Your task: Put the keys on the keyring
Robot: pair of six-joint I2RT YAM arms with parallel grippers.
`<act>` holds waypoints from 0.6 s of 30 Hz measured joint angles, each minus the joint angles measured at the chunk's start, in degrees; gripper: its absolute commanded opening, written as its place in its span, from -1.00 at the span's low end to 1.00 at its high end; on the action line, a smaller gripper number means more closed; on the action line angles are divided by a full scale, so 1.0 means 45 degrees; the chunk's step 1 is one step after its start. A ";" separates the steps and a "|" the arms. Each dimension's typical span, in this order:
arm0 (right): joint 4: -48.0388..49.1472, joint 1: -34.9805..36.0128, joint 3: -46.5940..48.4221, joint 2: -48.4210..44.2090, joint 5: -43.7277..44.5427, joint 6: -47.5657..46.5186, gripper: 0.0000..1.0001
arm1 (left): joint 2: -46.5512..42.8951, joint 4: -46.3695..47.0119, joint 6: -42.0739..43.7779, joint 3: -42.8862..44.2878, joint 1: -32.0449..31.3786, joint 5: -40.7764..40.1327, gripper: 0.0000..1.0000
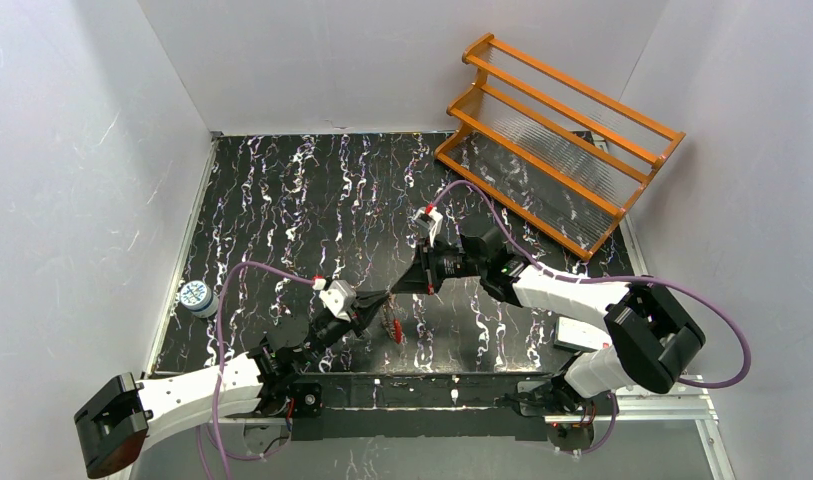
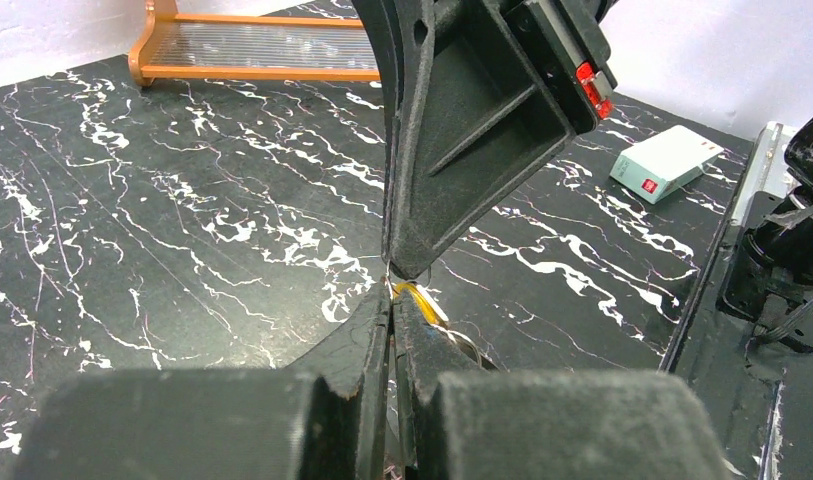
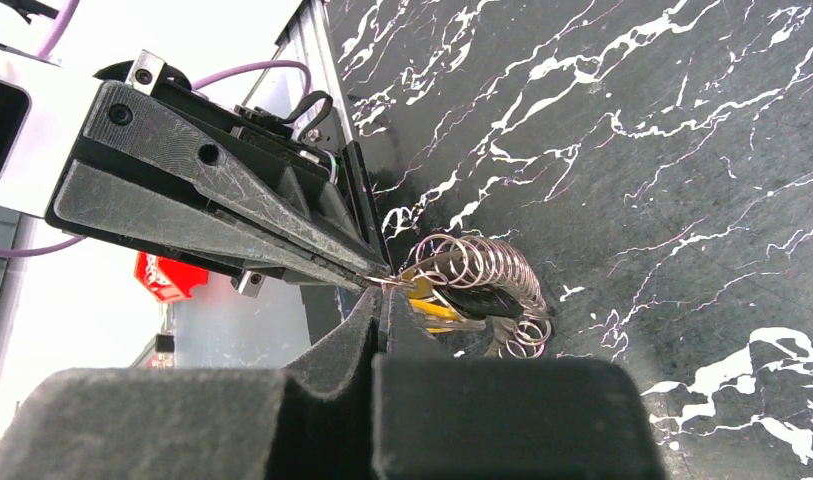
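Both grippers are fully closed, tip to tip, over the table (image 1: pixel 282 200) a bit in from the middle of its near edge.

- left gripper (image 1: pixel 382 297) (image 2: pixel 392 300) (image 3: pixel 377 275): fingers pressed flat together, no gap visible.
- right gripper (image 1: pixel 406 287) (image 2: pixel 395 268) (image 3: pixel 382 300): also clamped, its tips touching the left one's tips.
- keyring (image 1: pixel 394 322) (image 3: pixel 482 262): in the overhead view it hangs just under the point where the tips meet. In the right wrist view it reads as a run of silvery wire coils right beside the tips, with a thin strand leading into the pinch point.
- I can't tell which pair of jaws actually has that strand, since both close on the same spot.
- gold key (image 2: pixel 417 297) (image 3: pixel 429 307): yellow sliver right against the fingertips, tucked under the coils.
- A dark piece (image 3: pixel 482 300) sits just below the coils. It could be the second key, but it's too buried to confirm.
- A couple of small wire rings (image 3: pixel 527 335) are at the low end of the bundle.
- Whether the gold key is threaded on the wire or just bunched with it isn't resolvable.

Other items:
- orange rack (image 1: pixel 562 140) (image 2: pixel 252 50) at the far right corner, tilted relative to the table edges.
- white box (image 1: pixel 582 335) (image 2: pixel 667 162) near the right end of the near edge.
- small white tub (image 1: pixel 195 297) at the left edge.
- purple cables (image 1: pixel 717 310) loop off both arms.
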 measured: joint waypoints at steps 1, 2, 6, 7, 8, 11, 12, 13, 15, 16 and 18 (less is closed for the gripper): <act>-0.0005 0.0000 0.0000 0.0000 0.0049 0.0000 -0.97 | 0.0000 0.0000 -0.0005 0.0000 0.0000 0.0000 -1.00; -0.0010 0.0000 0.0000 0.0000 0.0073 -0.0005 -0.97 | 0.0000 0.0000 -0.0010 0.0000 0.0000 0.0000 -1.00; -0.0073 0.0000 0.0000 -0.0063 0.0301 -0.0024 -0.97 | 0.0000 0.0000 -0.0044 0.0000 0.0000 -0.0015 -1.00; -0.0092 0.0000 0.0000 -0.0126 0.0379 -0.0049 -0.97 | 0.0000 0.0000 -0.0049 0.0000 0.0000 -0.0019 -1.00; -0.0092 0.0000 0.0000 -0.0204 0.0457 -0.0068 -0.97 | 0.0000 0.0000 -0.0053 0.0000 0.0000 -0.0019 -1.00; -0.0049 0.0000 0.0000 -0.0418 0.0685 -0.0141 -0.97 | 0.0000 0.0010 -0.0097 0.0000 0.0000 0.0010 -1.00; -0.0019 0.0000 0.0000 -0.0447 0.0724 -0.0151 -0.97 | 0.0000 0.0015 -0.0107 0.0000 -0.0005 0.0010 -1.00; -0.0010 0.0000 0.0000 -0.0452 0.0763 -0.0155 -0.97 | 0.0000 0.0019 -0.0131 0.0000 -0.0015 0.0015 -1.00; -0.0029 0.0000 0.0000 -0.0452 0.0826 -0.0155 -0.97 | 0.0000 0.0024 -0.0146 0.0000 -0.0024 0.0010 -1.00; -0.0029 0.0000 0.0000 -0.0452 0.0845 -0.0160 -0.97 | 0.0000 0.0024 -0.0151 0.0000 -0.0024 0.0015 -1.00; -0.0029 0.0000 0.0000 -0.0437 0.0874 -0.0170 -0.97 | 0.0000 0.0029 -0.0160 0.0000 -0.0024 0.0010 -1.00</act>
